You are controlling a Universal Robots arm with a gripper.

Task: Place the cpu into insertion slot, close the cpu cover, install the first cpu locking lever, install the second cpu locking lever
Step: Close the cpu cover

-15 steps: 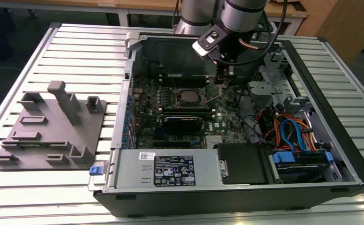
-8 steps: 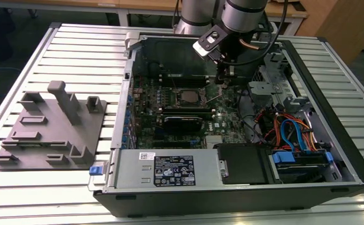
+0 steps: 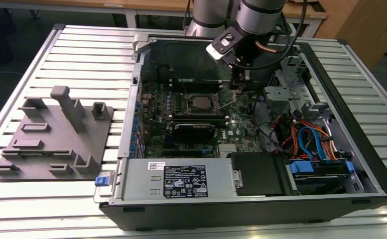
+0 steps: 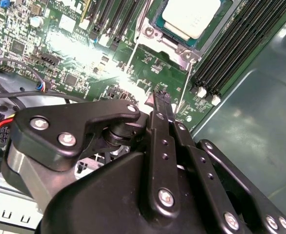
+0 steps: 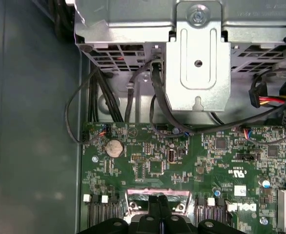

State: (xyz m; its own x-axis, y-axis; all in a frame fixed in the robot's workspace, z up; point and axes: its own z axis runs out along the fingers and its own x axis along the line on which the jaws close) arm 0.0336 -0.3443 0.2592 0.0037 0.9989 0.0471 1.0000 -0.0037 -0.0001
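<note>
Black pincer (image 4: 161,97), tips together, low beside the cpu (image 4: 192,17).

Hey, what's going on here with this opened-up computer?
A robot arm is working inside an open computer case that sits on a slatted table. The chip is already seated on the green board, and the metal cover frame appears to lie flat around it. The pincer is shut, with nothing visible in it, and hovers just off the frame's corner beside a thin wire lever. I can't tell whether the levers are latched.
</note>
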